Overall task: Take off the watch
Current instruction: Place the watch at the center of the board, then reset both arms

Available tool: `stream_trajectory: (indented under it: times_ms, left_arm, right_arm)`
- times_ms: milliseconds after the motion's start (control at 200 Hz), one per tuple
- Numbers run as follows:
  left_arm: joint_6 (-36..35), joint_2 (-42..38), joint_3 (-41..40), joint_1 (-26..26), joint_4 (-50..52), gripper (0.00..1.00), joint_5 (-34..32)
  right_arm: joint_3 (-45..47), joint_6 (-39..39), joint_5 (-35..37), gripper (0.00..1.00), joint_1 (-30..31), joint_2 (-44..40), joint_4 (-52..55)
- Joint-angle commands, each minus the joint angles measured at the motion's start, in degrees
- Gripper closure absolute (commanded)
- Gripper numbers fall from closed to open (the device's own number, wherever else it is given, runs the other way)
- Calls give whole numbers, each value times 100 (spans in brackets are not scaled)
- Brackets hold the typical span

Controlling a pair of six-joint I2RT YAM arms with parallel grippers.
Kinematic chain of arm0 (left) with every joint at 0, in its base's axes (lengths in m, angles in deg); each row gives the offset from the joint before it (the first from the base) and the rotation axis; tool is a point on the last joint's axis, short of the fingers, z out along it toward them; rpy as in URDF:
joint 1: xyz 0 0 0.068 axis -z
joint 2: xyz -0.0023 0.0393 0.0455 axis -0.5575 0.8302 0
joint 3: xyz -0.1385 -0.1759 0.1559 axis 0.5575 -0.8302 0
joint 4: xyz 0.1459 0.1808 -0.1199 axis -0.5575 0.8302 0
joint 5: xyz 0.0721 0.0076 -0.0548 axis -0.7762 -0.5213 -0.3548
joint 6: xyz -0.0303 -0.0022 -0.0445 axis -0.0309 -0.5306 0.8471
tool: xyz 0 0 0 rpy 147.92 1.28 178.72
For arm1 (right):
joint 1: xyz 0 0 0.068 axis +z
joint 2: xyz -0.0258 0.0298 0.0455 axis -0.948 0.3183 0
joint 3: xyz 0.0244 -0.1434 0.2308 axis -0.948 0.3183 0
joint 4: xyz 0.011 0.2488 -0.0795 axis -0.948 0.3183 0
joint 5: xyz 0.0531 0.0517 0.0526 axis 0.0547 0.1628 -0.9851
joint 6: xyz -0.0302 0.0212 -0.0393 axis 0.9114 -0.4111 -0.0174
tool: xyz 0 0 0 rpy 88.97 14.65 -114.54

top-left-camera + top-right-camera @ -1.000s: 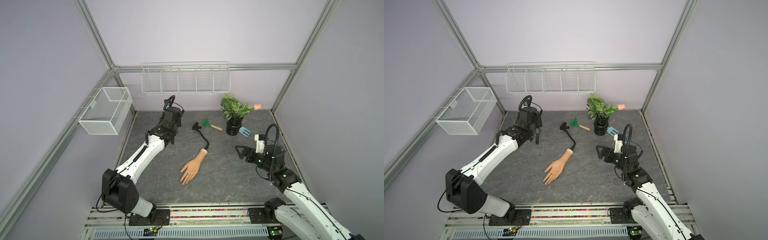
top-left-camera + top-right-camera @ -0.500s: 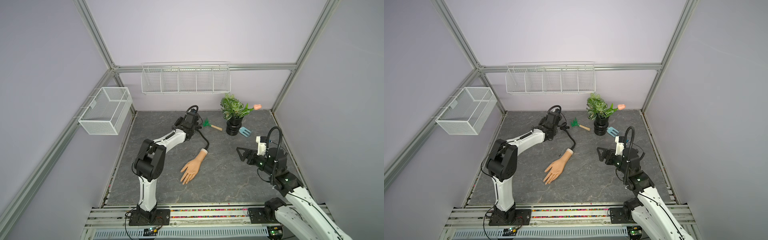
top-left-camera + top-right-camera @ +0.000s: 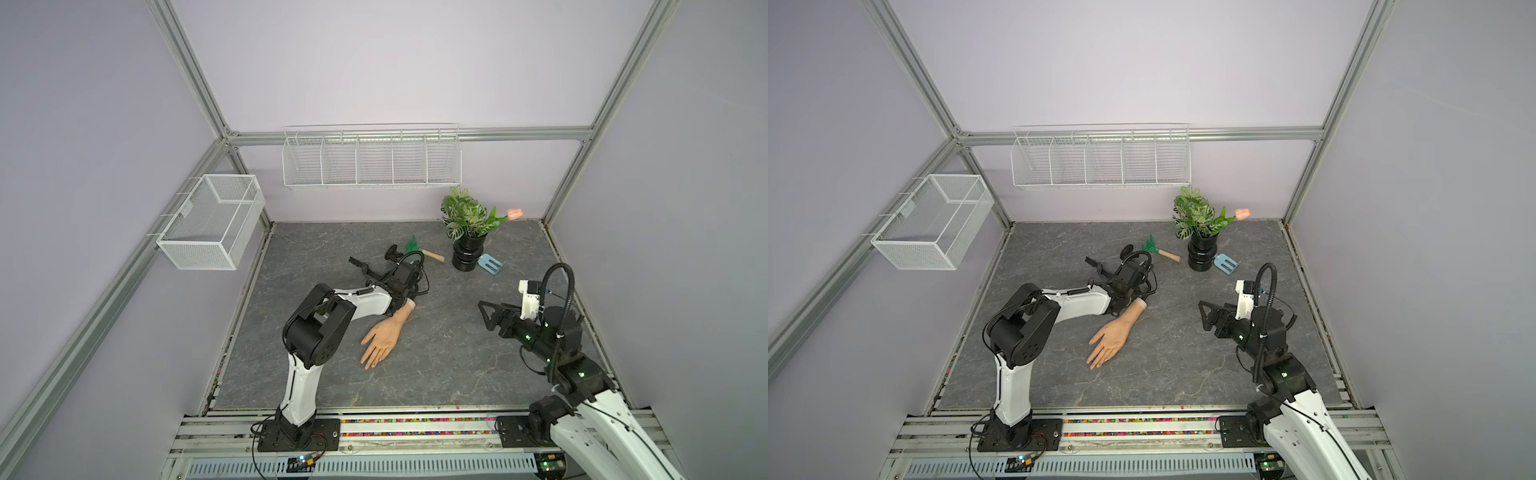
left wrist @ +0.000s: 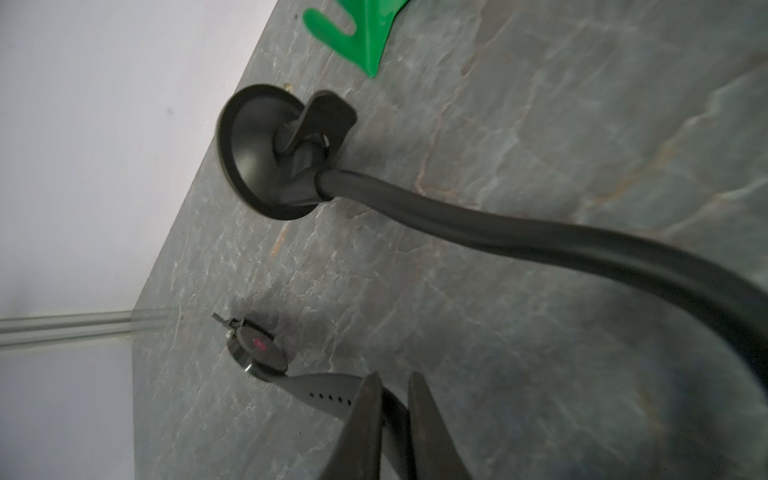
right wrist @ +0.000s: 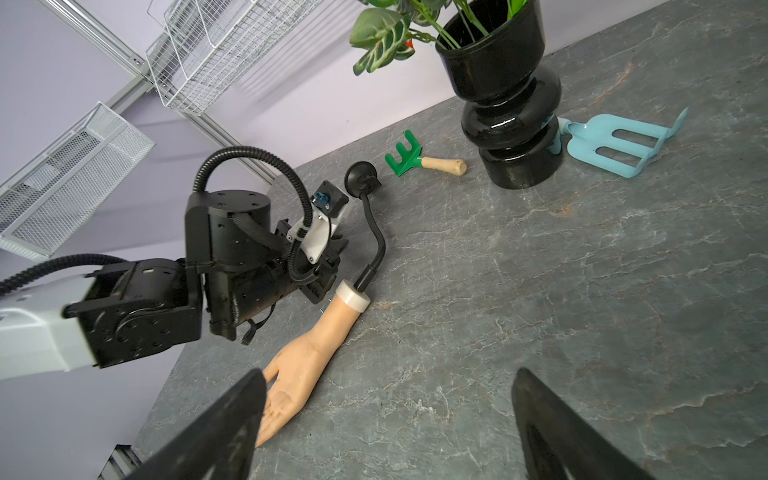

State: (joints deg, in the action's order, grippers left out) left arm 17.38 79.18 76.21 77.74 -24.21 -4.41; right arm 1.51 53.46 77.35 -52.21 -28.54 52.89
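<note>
grey stone-look tabletop [image 3: 457, 365], lilac walls [image 3: 374, 62], alu frame [image 3: 399, 134]. watch [image 4: 257, 349] lies on it near the suction-cup base [image 4: 249, 166], off the mannequin hand [image 3: 384, 334]. left gripper [image 4: 394, 376] straddles its strap, pinch unclear. right gripper [image 5: 390, 374] gaping, empty.

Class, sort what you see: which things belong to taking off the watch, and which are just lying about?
Belong to the job:
watch
mannequin hand
gooseneck stem
left gripper

Lying about:
green rake
blue fork
potted plant
wire shelf
mesh basket
</note>
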Motion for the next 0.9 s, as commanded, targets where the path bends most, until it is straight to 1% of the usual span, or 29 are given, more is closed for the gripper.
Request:
stream_trajectory:
  times_ms: [0,50,105,125,175,195,250,295,385,435,480,515,560,595,630,705,730,755,830,845,860,895]
  left_arm:
    - [25,-111,92,275,-21,74,358]
    - [-92,-109,66,323,10,71,323]
    - [-151,-116,51,335,29,66,170]
    - [-155,-125,35,342,37,61,109]
    - [-139,-217,-45,338,-30,43,-35]
    - [-112,-287,-95,350,-81,39,-56]
    - [82,-576,-263,366,-244,29,-128]
    - [397,-928,-405,369,-336,24,-153]
    - [1198,-1985,-899,369,-696,20,-337]
    - [1642,-2631,-1219,331,-893,16,-633]
    - [2090,-3107,-1424,236,-843,14,-913]
    - [2391,-3395,-1566,107,-731,14,-939]
    - [2700,-3717,-1791,-87,-616,14,-940]
    - [2885,-3947,-1998,-197,-632,13,-1271]
    - [2940,-4175,-2316,-279,-767,13,-1549]
    - [2801,-4652,-3163,-426,-1502,11,-2369]
    - [2687,-4792,-3494,-492,-1916,11,-2585]
    - [2514,-4929,-3824,-578,-2338,11,-2699]
    - [2282,-5262,-4636,-952,-3291,10,-2683]
    - [2264,-5315,-4751,-1055,-3376,6,-2578]
    - [2233,-5357,-4843,-1171,-3473,0,-2455]
    - [2276,-5490,-4931,-1422,-3526,1,-2131]
  right_arm:
    - [63,-20,52,7,-6,-43,-52]
    - [33,-26,52,7,-8,-60,-33]
    - [2,-21,50,7,1,-84,17]
    - [-8,-18,48,7,2,-99,36]
    - [-18,-12,68,7,-8,-128,65]
    - [-18,-4,76,7,-2,-139,64]
    - [-1,12,108,7,-6,-149,50]
    - [9,59,139,7,-4,-136,29]
    - [-61,318,388,6,-7,56,77]
    - [-218,510,619,4,-42,332,184]
    - [-378,695,805,2,-91,655,224]
    - [-522,789,959,0,-162,939,247]
    - [-641,921,1171,3,-277,1260,186]
    - [-688,1033,1400,6,-369,1487,100]
    - [-712,1139,1733,11,-454,1668,5]
    - [-688,1366,2737,11,-640,2005,-198]
    - [-701,1435,2900,11,-719,2125,-230]
    - [-703,1518,2938,11,-978,2239,-274]
    - [-562,1514,3081,11,-1376,2544,-598]
    - [-492,1535,3113,11,-1422,2587,-754]
    - [-398,1584,3140,11,-1462,2626,-925]
    - [-161,1741,3205,11,-1507,2706,-1439]
